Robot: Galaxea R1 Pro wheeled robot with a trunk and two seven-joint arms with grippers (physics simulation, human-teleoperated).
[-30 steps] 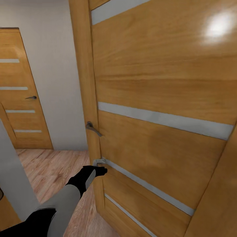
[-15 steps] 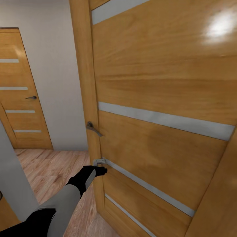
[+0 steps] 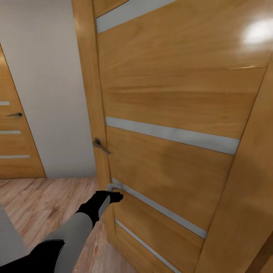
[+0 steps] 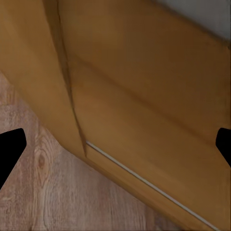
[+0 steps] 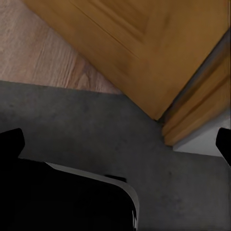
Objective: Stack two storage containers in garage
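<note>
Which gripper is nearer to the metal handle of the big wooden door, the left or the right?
Left. The left gripper reaches to the door's edge, just below the door handle. The right gripper points down at the dark grey floor near the door's bottom corner, judging from its wrist view.

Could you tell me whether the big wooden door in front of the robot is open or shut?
Open: the wooden door stands swung away from its frame, and the left gripper reaches to its free edge below the handle.
</note>
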